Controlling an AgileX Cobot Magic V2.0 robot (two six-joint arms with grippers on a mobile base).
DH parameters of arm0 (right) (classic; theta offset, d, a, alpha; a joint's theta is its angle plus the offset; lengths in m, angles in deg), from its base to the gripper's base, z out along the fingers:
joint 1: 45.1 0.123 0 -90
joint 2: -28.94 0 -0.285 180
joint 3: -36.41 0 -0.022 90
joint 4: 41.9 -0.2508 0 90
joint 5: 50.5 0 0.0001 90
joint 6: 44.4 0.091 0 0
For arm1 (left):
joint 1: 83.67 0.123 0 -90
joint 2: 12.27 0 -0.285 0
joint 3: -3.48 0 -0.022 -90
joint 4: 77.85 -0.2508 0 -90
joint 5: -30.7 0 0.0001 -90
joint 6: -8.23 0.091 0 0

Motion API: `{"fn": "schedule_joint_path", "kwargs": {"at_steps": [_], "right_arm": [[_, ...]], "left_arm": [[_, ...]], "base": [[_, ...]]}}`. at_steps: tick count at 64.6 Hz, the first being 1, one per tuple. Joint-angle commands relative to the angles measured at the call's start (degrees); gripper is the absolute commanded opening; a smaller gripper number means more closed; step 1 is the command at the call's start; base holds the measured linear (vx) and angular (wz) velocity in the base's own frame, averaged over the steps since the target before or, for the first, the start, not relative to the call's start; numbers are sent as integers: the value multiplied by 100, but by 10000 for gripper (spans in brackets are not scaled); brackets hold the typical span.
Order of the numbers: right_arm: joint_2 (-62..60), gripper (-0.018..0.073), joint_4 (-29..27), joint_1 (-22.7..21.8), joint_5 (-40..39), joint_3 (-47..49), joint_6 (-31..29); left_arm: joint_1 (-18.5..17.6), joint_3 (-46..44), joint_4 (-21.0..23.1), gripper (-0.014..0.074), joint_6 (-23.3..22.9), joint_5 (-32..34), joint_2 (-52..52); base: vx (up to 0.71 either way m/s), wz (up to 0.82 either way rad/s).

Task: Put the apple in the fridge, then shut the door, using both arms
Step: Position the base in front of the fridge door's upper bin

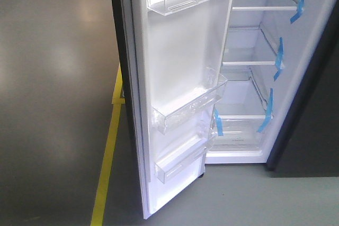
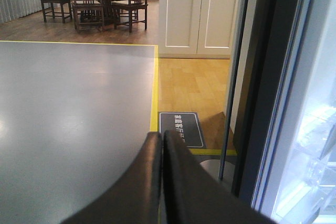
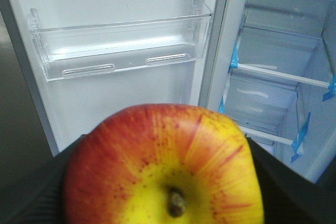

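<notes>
R claw (image 3: 163, 150): clamped on apple (image 3: 157, 174), stem facing cam, outside fridge (image 1: 246, 125) | R-wrist view: door (image 1: 175, 62) bin (image 3: 121, 45) 11 o'clock, shelves (image 3: 278, 74) 2 o'clock | door swung open | L claw (image 2: 161, 139): closed, fingers touching, empty

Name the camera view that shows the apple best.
The right wrist view: the apple fills the lower frame, stem facing the camera. The front view shows the open fridge and door, the left wrist view mostly floor; neither shows the apple.
</notes>
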Motion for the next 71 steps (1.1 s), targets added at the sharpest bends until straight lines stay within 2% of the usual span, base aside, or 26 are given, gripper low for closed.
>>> {"fn": "schedule_joint_path", "kwargs": {"at_steps": [1, 71], "right_arm": [[-114, -11, -230, -16, -382, 173, -50], [-114, -11, -230, -16, -382, 173, -50]], "left_arm": [[-15, 162, 7, -6, -43, 405, -92], [-15, 162, 7, -6, -43, 405, -92]], "base": [[10, -1], [8, 0]]}}
